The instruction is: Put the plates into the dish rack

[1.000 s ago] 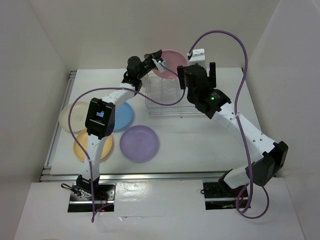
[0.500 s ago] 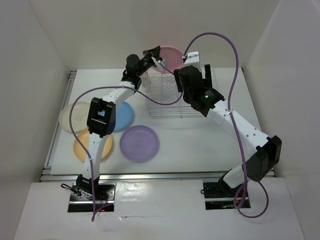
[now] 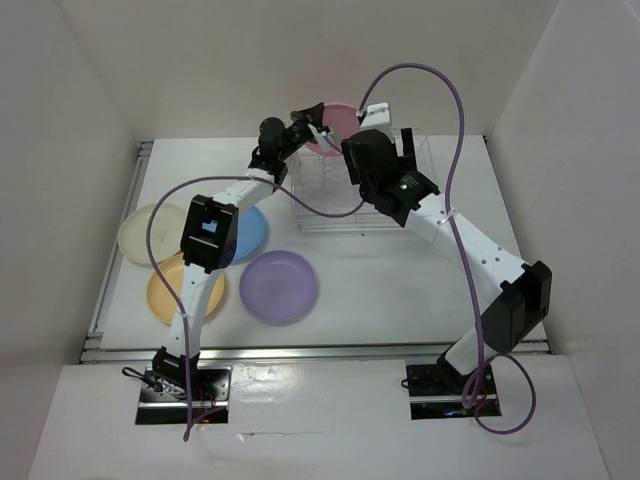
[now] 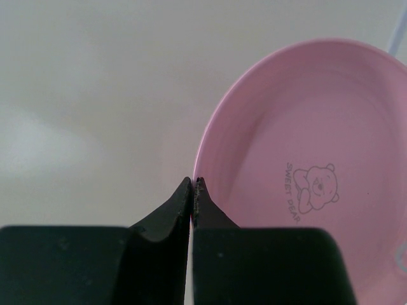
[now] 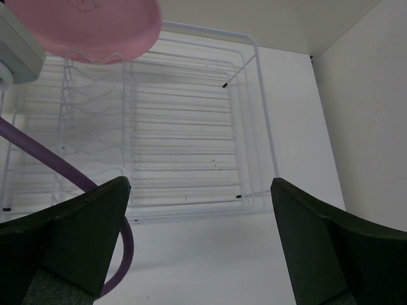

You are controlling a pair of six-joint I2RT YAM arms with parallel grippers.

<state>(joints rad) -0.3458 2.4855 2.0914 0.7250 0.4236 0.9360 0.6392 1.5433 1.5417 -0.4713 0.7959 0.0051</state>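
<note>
My left gripper (image 4: pixel 193 182) is shut on the rim of the pink plate (image 4: pixel 305 178), holding it on edge in the air above the far left end of the dish rack (image 3: pixel 322 192). From overhead, the left gripper (image 3: pixel 313 124) and the pink plate (image 3: pixel 338 116) sit at the back of the table. My right gripper (image 5: pixel 198 185) hovers open over the dish rack (image 5: pixel 184 127) with nothing between its fingers, and the pink plate (image 5: pixel 89 25) is ahead of it. The cream (image 3: pixel 140 232), blue (image 3: pixel 252 232), orange-yellow (image 3: pixel 168 290) and purple (image 3: pixel 279 286) plates lie flat on the table's left side.
A purple cable (image 5: pixel 63 171) hangs across the left of the right wrist view, over the rack. White walls close in the table at the back and on both sides. The right arm (image 3: pixel 470 250) reaches across the right half of the table.
The right arm has moved only slightly, keeping its gripper over the rack and close to the pink plate. The left gripper keeps its hold on the plate, which has barely shifted.
</note>
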